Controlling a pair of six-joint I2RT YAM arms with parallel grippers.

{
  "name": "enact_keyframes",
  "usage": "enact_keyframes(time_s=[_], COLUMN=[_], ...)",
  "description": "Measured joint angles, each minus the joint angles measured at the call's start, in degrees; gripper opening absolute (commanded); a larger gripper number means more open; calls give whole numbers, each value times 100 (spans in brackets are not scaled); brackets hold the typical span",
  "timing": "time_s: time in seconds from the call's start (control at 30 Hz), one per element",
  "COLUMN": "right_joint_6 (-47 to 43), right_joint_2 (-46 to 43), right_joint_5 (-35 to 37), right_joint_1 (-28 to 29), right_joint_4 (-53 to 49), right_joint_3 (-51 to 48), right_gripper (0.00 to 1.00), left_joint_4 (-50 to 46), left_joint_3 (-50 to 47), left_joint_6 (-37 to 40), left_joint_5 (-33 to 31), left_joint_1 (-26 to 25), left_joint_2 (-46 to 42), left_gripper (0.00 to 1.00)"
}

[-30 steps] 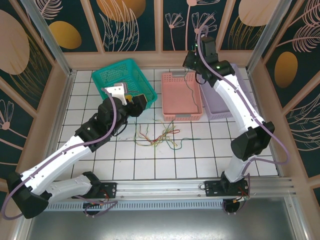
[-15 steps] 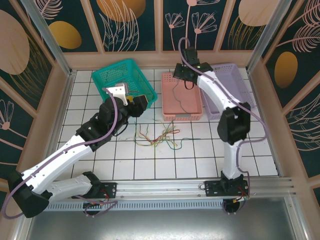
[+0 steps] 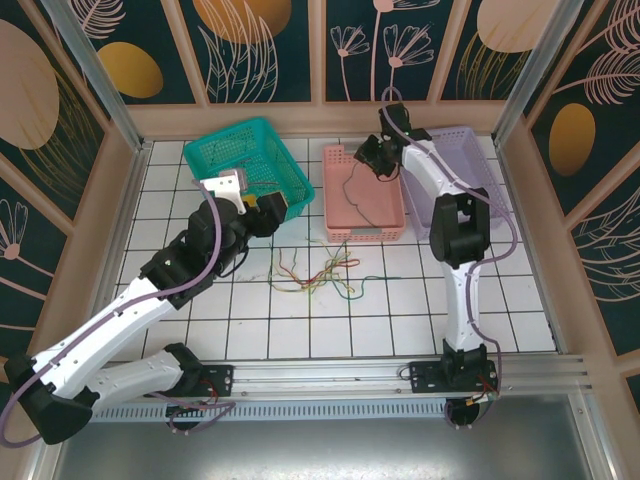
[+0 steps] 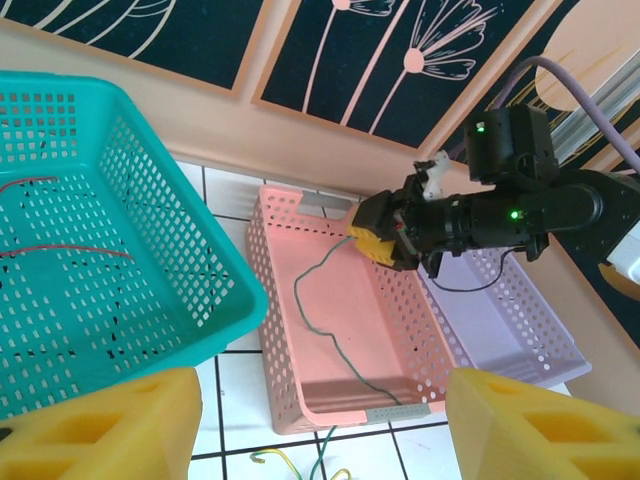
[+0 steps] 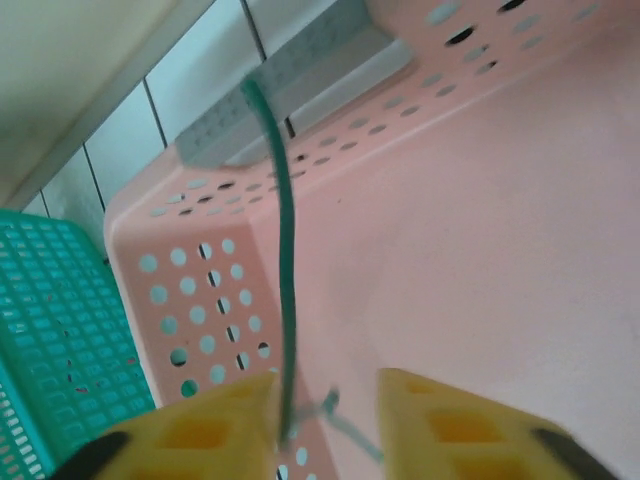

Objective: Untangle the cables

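A pink perforated plastic basket (image 3: pixel 365 235) stands on the white tiled tabletop (image 3: pixel 400 310). The right gripper (image 3: pixel 370 160) hangs over this basket's far end. In the right wrist view its yellow fingers (image 5: pixel 200 435) stand apart, with a clear gap between them. A thin green cable (image 5: pixel 283 250) runs down from above the pink basket's far rim into that gap. It lies close against the inner face of one finger, and I cannot tell whether it touches. The jaws are not clamped on it. From the left wrist view, the rest of the green cable (image 4: pixel 299 295) curls across the pink basket's floor to its near wall.

The left gripper (image 3: pixel 262 205) hovers high above the table, some way off the pink basket, on the left arm's side. Its jaws are wide apart and hold nothing.

A tangle of thin yellow, green and red cables (image 3: pixel 318 275) lies on the tiles just in front of the pink basket's near wall, away from both sets of jaws.

A teal perforated plastic basket (image 3: pixel 215 145) sits beside the pink basket and holds a thin red cable (image 4: pixel 70 248). A lilac perforated plastic basket (image 4: pixel 520 340) touches the opposite side of the pink one and is empty.
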Motion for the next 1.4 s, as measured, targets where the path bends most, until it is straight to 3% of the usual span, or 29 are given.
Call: enact_keyframes(time_s=[0.2, 0.4, 0.73, 0.87, 1.03, 1.23, 1.4], right_joint_6=[85, 63, -428, -780, -1567, -2251, -2492], right_joint_2=[-129, -876, -3248, -3560, -2997, -933, 33], right_joint_5=[85, 407, 1025, 1113, 1032, 1202, 1451], right_joint_1=[28, 59, 254, 588, 704, 527, 487], right_joint_4=[-35, -24, 785, 960, 940, 553, 11], right_joint_3=[105, -319, -3003, -3825, -3783, -1926, -1110], right_gripper=[51, 31, 27, 37, 43, 41, 40], left_joint_4=[-232, -455, -1010, -1182, -1217, -1156, -1132], left_joint_3=[0, 0, -33, -249, -614, -579, -507], left_joint_6=[-203, -472, -1097, -1432, -1694, -1751, -1751], left_joint_5=[-39, -94, -293, -232, 42, 179, 175], left_joint_1=[0, 0, 0, 0, 0, 0, 0], left_joint_2=[35, 87, 103, 227, 396, 562, 560], left_gripper=[68, 66, 61, 61, 60, 59, 60])
